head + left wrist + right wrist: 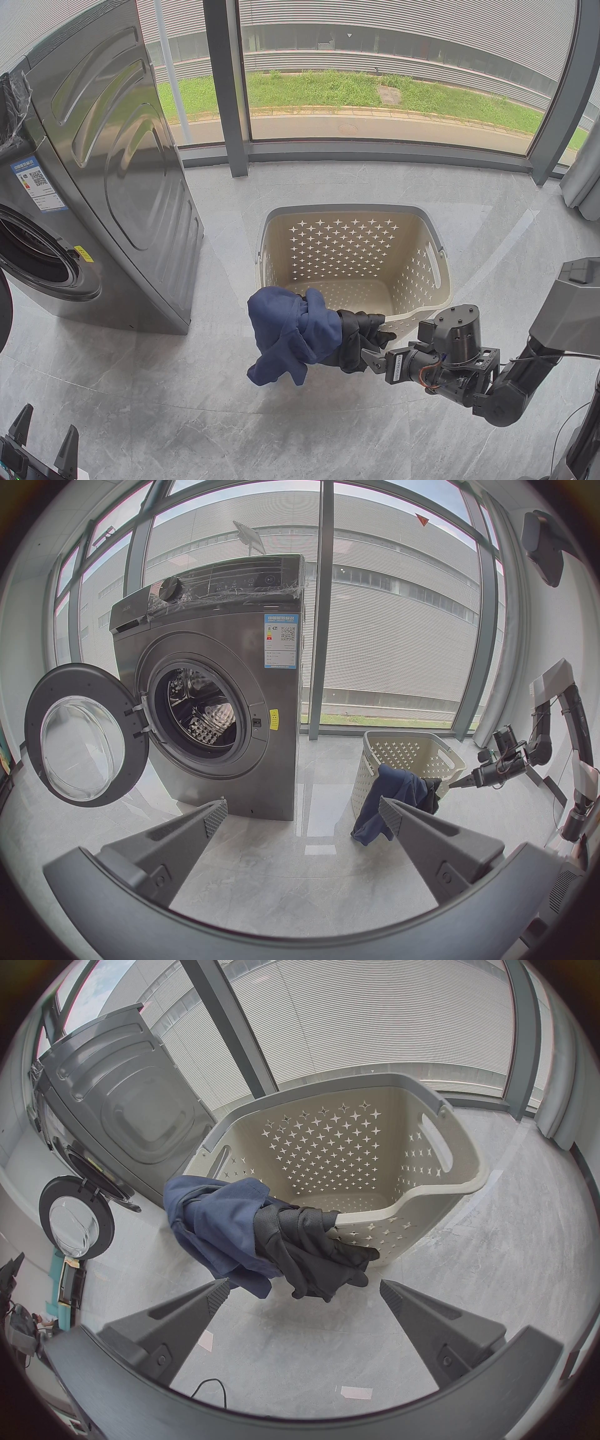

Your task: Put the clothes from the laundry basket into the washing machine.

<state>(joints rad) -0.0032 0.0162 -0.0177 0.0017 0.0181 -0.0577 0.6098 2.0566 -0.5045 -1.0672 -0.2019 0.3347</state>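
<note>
2 clothes, 1 blue garment point(290, 331) + 1 black garment point(357, 337), over 1 laundry basket's point(350, 210) near rim corner; R gripper point(297, 1285) & L gripper point(300, 808) fingers wide.

You are working in bright, even daylight that comes through the tall windows point(387, 75) beyond the laundry basket point(353, 262), so shadows on the pale floor point(187, 400) are soft and faint. The washing machine point(125, 162) shows a dull sheen on its side, and its door glass point(81, 749) catches pale glare. Both wrist views bow straight lines toward their edges and go black at the corners.
</note>
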